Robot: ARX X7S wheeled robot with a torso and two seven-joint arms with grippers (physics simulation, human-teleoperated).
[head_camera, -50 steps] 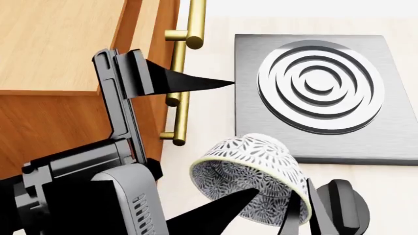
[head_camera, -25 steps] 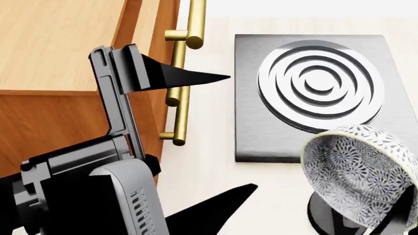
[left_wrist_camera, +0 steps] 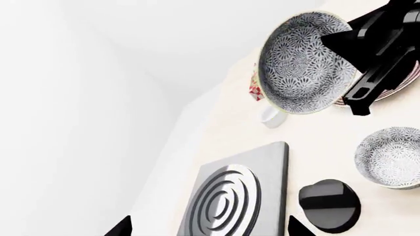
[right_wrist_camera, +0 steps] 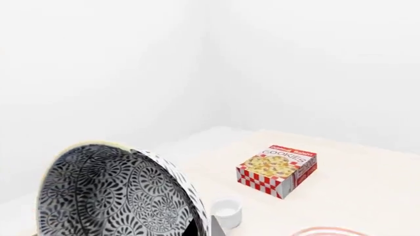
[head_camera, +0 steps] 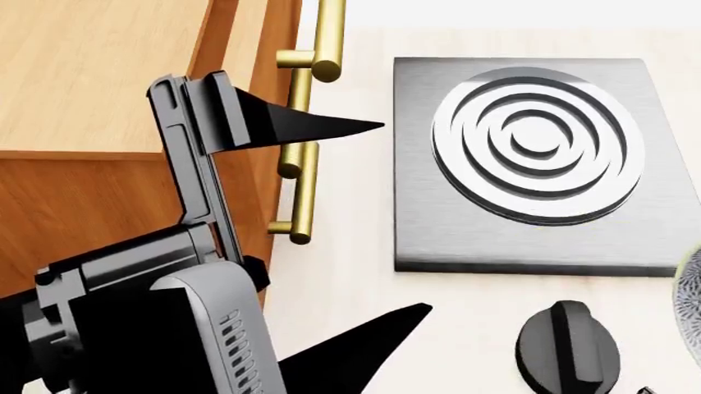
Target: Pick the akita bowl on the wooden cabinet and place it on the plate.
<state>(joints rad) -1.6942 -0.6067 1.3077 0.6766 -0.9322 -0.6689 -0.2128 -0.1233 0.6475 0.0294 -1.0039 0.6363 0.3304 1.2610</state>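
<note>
My right gripper (left_wrist_camera: 345, 46) is shut on the rim of the akita bowl (left_wrist_camera: 298, 61), a white bowl with a dense dark floral pattern, and holds it tilted in the air. In the right wrist view the akita bowl (right_wrist_camera: 118, 191) fills the lower left. Only a sliver of the bowl (head_camera: 694, 304) shows at the head view's right edge. The plate (left_wrist_camera: 397, 91), white with red rings, lies behind the bowl and the gripper, and its rim (right_wrist_camera: 328, 231) peeks in below. My left gripper (head_camera: 400, 217) hangs open and empty beside the wooden cabinet (head_camera: 98, 90).
A grey stove (head_camera: 537, 148) with a ringed burner and a black knob (head_camera: 564, 349) lie on the pale table. A second patterned bowl (left_wrist_camera: 390, 157) stands near the knob. A small white cup (right_wrist_camera: 226, 211) and a cookies box (right_wrist_camera: 279, 169) sit farther off. Brass handles (head_camera: 312, 57) jut from the cabinet.
The right gripper has carried the bowl to the right, from in front of the stove to almost out of the head view, uncovering the knob. The left gripper has barely shifted.
</note>
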